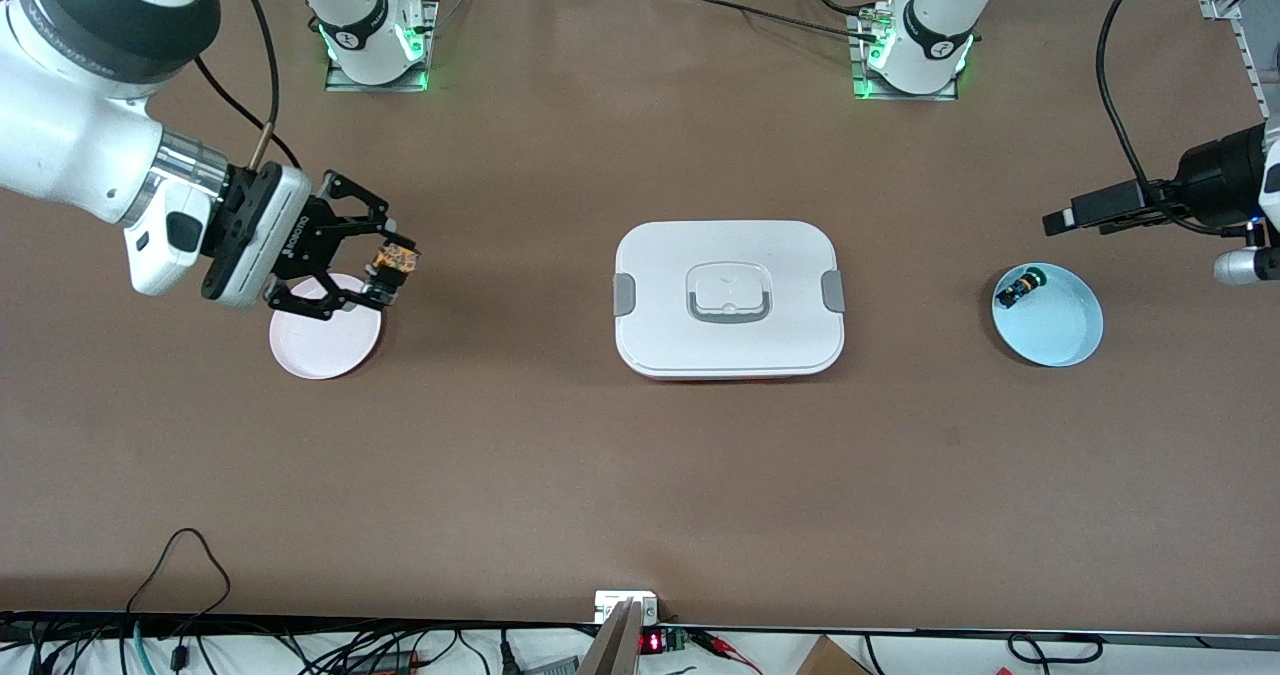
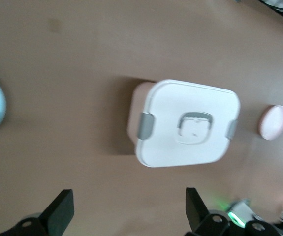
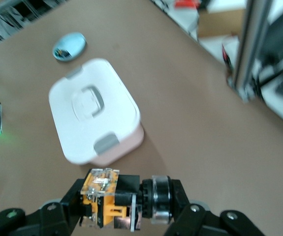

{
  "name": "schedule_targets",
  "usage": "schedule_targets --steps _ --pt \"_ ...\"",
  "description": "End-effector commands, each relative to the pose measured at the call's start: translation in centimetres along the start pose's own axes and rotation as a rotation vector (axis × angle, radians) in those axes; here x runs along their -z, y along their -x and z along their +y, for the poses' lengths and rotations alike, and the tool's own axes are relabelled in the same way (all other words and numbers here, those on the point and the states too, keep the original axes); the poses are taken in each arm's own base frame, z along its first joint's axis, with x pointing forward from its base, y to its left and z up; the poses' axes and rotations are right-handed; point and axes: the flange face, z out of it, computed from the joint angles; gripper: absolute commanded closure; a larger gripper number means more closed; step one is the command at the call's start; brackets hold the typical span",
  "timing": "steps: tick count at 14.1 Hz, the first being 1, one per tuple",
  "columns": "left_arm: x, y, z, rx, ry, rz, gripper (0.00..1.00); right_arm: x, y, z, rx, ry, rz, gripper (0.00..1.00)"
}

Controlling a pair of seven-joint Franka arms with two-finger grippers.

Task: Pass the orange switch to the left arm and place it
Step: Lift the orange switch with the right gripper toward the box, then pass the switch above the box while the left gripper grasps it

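Gripping orange switch (image 1: pixel 393 261), right gripper (image 1: pixel 385 273) is hovering over pink plate (image 1: pixel 325 343); left gripper (image 2: pixel 126 211) is waiting, fingers apart.

"robotiq" on the right tool (image 1: pixel 385 273); red digits on table-edge display (image 1: pixel 651 642)

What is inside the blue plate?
One small black switch with a green tip lies in the blue plate, near its rim. Nothing else shows there; whatever is under the switch is hidden.
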Motion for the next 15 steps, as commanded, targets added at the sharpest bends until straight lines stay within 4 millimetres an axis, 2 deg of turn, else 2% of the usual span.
schedule_targets --steps 1,6,7,8,10,12,13,15 --pt "-2.6 -0.4 0.0 -0.011 0.179 -0.072 0.00 -1.5 -3.0 -2.5 0.078 -0.056 0.119 0.83" --pt "-10.0 -1.5 0.0 0.087 0.672 -0.215 0.00 -7.4 -6.4 -6.2 0.147 -0.192 0.350 0.83" --pt "-11.6 -1.4 0.3 0.121 0.768 -0.242 0.00 -9.5 -6.5 -6.2 0.155 -0.208 0.378 0.83" --pt "-12.6 -1.3 1.1 0.140 0.825 -0.254 0.00 -10.7 -7.0 -6.1 0.153 -0.233 0.437 0.83" --pt "-13.9 -1.1 4.0 0.151 0.860 -0.238 0.00 -13.4 -7.6 -5.7 0.171 -0.279 0.524 0.83" --pt "-15.8 0.0 8.4 0.172 0.911 -0.213 0.00 -16.2 -8.2 -6.2 0.179 -0.315 0.604 0.83" --pt "-17.3 0.7 10.9 0.196 0.931 -0.186 0.00 -17.6 -8.9 -6.9 0.194 -0.333 0.644 0.84" --pt "-19.2 1.8 14.6 0.242 0.961 -0.126 0.00 -19.3 -10.7 -8.5 0.208 -0.358 0.687 0.85"
